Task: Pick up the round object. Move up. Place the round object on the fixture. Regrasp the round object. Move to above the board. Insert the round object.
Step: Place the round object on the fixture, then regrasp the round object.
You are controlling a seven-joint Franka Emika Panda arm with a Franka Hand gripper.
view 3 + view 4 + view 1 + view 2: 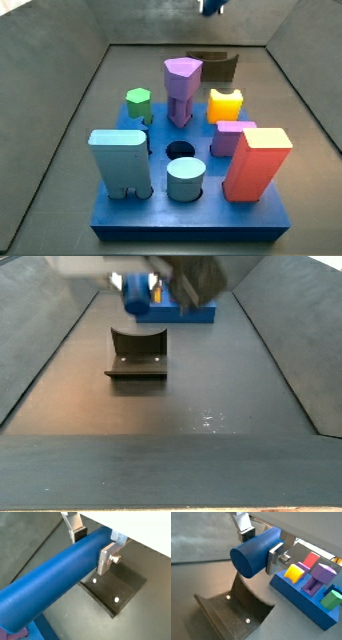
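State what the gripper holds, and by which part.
The gripper holds the dark blue cylinder, clamped across its sides near one end, above the fixture.

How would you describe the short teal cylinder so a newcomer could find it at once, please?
Start at the blue board, below the raised gripper holding the round object. The teal cylinder stands between the pale blue block and red block, the only round peg there.

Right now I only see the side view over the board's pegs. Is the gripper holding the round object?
Observer: Yes. In both wrist views the gripper clamps the round object, which is tilted.
Operator: Is it resting on the fixture?
Observer: No. In a side view it appears to hang clear above the fixture.
Operator: Where along it is the grip?
Observer: Near one end; most of its length sticks out to one side of the fingers.
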